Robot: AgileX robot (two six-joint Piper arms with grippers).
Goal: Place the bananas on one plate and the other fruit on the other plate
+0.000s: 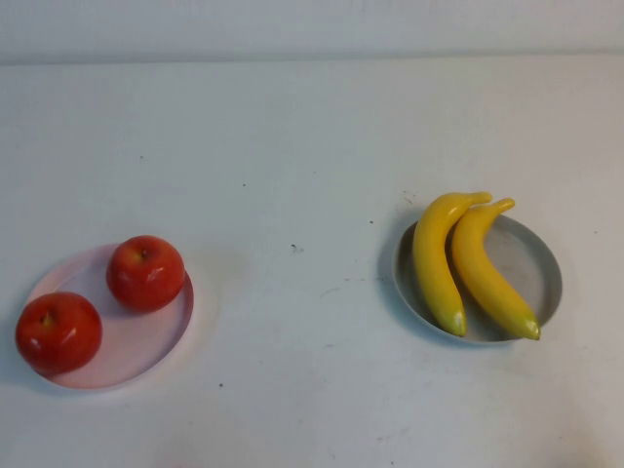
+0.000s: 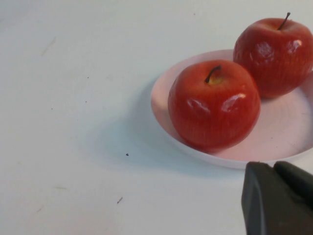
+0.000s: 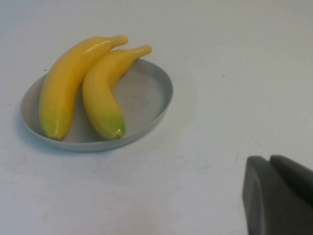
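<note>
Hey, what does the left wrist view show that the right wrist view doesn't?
Only the left wrist view shows the two red apples sitting on the pale pink plate, with the shut left gripper held above the table. Only the right wrist view shows the two bananas lying side by side in the grey-blue plate, with the shut right gripper off to one side. Both share the white table.
</note>
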